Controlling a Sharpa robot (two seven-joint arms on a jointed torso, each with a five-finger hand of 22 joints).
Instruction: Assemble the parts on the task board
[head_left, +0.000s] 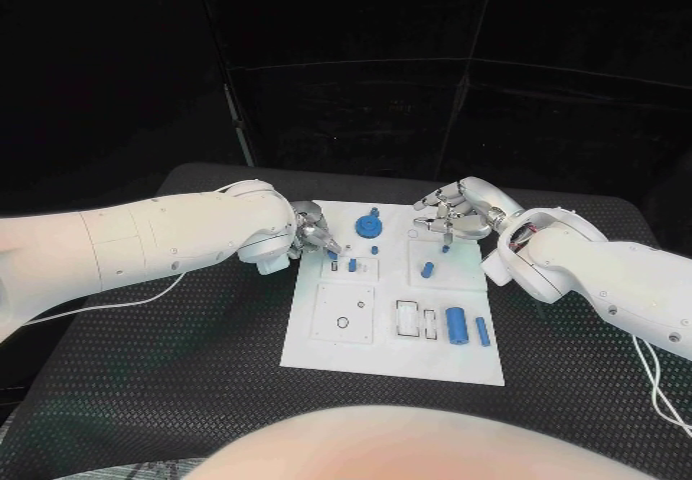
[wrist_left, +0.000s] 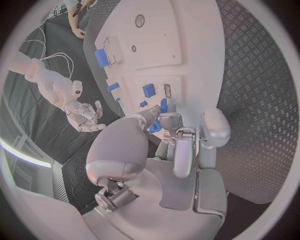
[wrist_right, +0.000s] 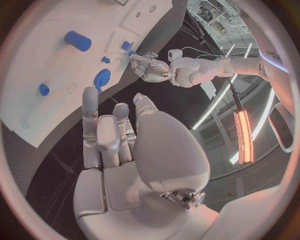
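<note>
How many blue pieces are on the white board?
8: round one at the far edge, a tiny one beside it, two by the left hand, one at the right hand, a peg mid-board, two near the front right. Hands may hide more.

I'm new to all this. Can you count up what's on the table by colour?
White task board: 1
Silver hands: 2, the left hand and the right hand
Blue parts I can make out: 8, one pinched in the left hand's fingers
Total: 11
</note>
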